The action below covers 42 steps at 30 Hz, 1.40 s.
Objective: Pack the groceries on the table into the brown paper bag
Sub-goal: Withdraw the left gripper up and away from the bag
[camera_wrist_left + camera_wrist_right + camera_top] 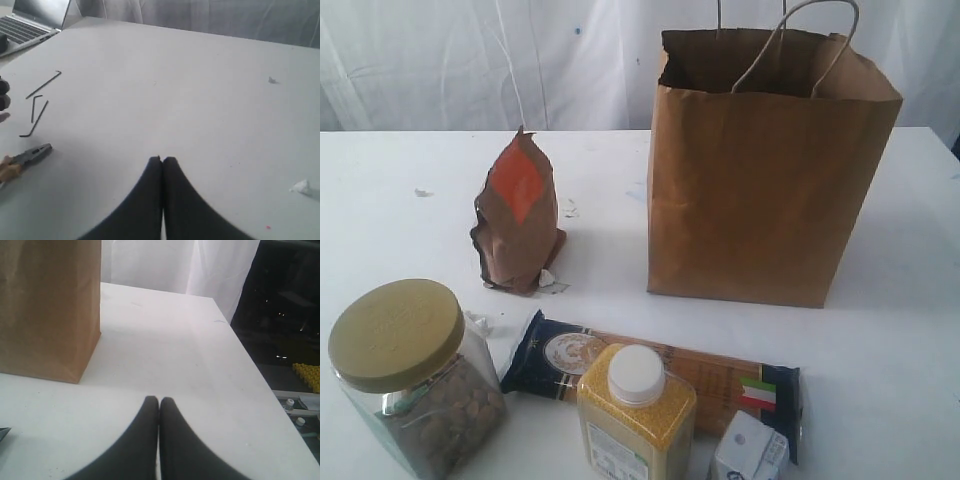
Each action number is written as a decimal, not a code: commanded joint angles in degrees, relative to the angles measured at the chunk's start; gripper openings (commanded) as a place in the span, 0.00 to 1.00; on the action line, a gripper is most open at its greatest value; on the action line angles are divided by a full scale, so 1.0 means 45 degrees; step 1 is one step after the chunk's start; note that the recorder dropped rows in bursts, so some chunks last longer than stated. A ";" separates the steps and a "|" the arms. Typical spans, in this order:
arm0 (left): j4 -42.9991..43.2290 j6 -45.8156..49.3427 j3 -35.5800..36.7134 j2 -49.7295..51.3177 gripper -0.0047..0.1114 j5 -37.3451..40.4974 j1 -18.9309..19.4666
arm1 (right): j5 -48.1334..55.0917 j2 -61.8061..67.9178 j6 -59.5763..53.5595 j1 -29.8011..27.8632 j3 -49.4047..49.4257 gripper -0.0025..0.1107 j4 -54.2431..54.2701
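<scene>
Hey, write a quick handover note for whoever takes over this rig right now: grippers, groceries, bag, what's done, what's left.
Left gripper: jaws shut, empty, over the table.
Right gripper: jaws shut, empty, near the base of the paper bag.
Bag: upright and open; its inside is not visible.
On the table: orange-labelled pouch upright, left of the bag in the exterior view; one jar, spaghetti pack, yellow-grain bottle and white carton in front.
Done: nothing visibly packed.
Left: all five.

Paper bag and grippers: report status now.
Left gripper shut, empty. Right gripper shut, empty. Brown paper bag upright, open; pouch, jar, bottle, spaghetti pack, carton outside on table. Cord handle arches over mouth.
</scene>
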 commanded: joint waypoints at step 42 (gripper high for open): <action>-0.1068 -0.2221 0.4321 -0.0072 0.04 -0.4288 -0.1035 | -1.8627 -0.0054 0.5758 -0.0058 -0.1600 0.02 -0.4029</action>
